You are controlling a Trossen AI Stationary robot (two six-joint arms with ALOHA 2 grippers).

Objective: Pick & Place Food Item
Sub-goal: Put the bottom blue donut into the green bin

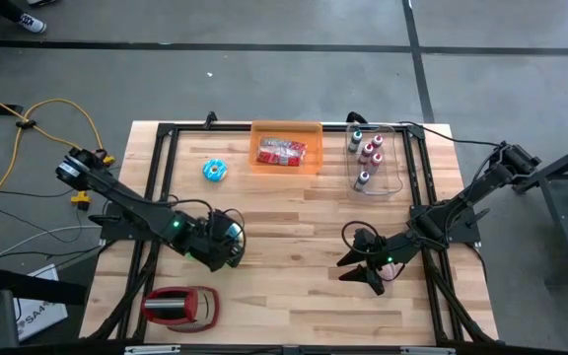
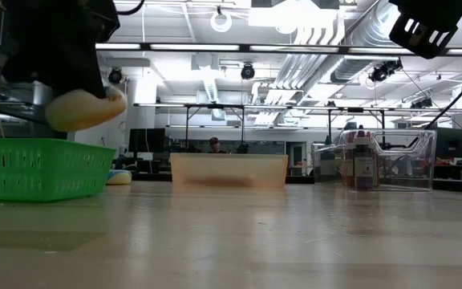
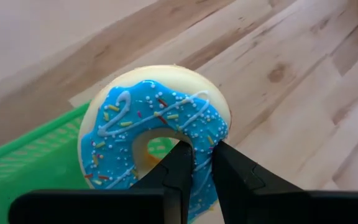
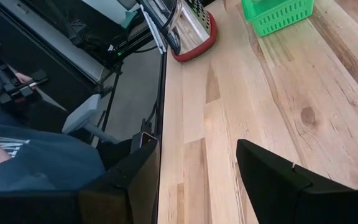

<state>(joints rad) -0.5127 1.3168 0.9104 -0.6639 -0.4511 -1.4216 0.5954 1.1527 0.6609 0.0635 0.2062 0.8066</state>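
Observation:
A blue-frosted doughnut with sprinkles (image 3: 148, 118) hangs in my left gripper (image 3: 202, 152), which is shut on it above a green mesh basket (image 3: 30, 168). In the low view the doughnut's pale underside (image 2: 83, 108) shows just over the basket (image 2: 38, 168) at the left. In the high view my left gripper (image 1: 227, 247) covers both of them. A second blue doughnut (image 1: 215, 170) lies flat on the table farther back. My right gripper (image 1: 361, 274) stands open over the table's right half with nothing between its fingers (image 4: 272, 180). My left gripper pinches the doughnut's ring (image 3: 202, 134) between its two fingers, one finger (image 3: 178, 165) at the hole and the other (image 3: 229, 168) on the outer rim. The doughnut is lifted clear, tilted with its frosted face toward the wrist camera, over the basket.
An orange bin (image 1: 286, 148) with wrapped food sits at the back middle. A clear bin of small bottles (image 1: 373, 158) stands at the back right. A red and silver toaster (image 1: 180, 306) is near the front left edge. Bare wood lies between the two arms.

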